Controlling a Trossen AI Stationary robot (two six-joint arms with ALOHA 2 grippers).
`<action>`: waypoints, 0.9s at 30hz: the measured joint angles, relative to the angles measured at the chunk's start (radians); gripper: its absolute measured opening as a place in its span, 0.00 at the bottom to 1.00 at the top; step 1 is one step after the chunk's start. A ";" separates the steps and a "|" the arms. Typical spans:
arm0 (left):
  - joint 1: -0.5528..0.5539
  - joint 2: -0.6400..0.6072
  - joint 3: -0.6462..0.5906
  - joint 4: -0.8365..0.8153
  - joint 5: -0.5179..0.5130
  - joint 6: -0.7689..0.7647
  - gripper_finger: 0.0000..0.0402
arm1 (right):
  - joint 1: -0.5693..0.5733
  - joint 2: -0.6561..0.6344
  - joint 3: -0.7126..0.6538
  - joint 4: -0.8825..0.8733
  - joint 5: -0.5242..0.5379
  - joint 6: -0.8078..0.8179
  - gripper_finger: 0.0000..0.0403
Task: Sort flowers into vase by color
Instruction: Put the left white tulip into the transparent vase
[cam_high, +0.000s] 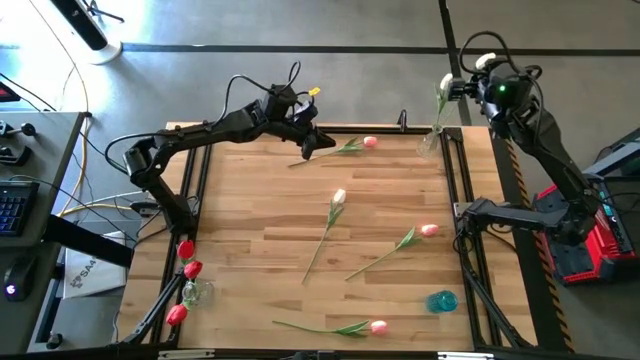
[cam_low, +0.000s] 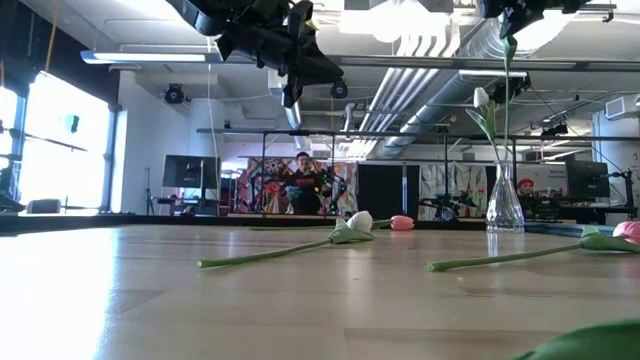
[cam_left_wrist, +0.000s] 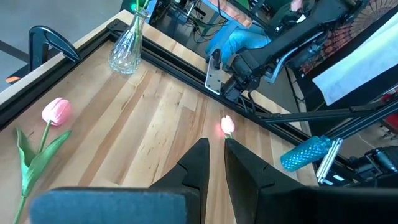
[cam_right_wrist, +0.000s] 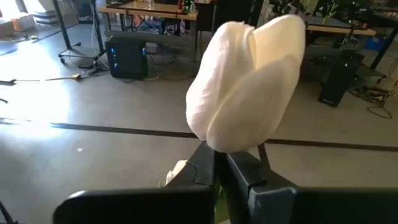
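So roughly halfway: three red tulips (cam_high: 187, 268) sit in the clear glass vase (cam_high: 196, 293) at the wooden counter's (cam_high: 260, 215) near-left corner. Right tool (cam_high: 482, 70), clamped on a cream-white tulip (cam_right_wrist: 247, 84), hovers above the far-right vase (cam_high: 431, 141), which already has one. One white and three pink lie loose; left tool (cam_high: 312, 143), nearly closed, is empty.

Blue textured cylinder (cam_high: 441, 300) near table edge

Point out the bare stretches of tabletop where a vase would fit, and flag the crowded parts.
Freest: the left-centre boards between the red tulips' vase and the white tulip. Also bare: the near-right corner behind the blue vase. Crowded: the middle-right, around the pink tulip, and the far edge, where the left end effector hovers beside another pink tulip.
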 joint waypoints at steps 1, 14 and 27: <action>0.000 0.000 0.000 0.000 -0.001 0.005 0.10 | 0.000 0.000 0.000 -0.004 -0.001 0.007 0.00; 0.002 0.000 0.000 0.000 -0.048 0.031 0.10 | 0.009 0.013 -0.002 -0.075 -0.007 0.088 0.01; 0.002 0.000 0.000 -0.005 -0.047 0.031 0.10 | 0.015 0.017 -0.002 -0.157 -0.050 0.195 0.45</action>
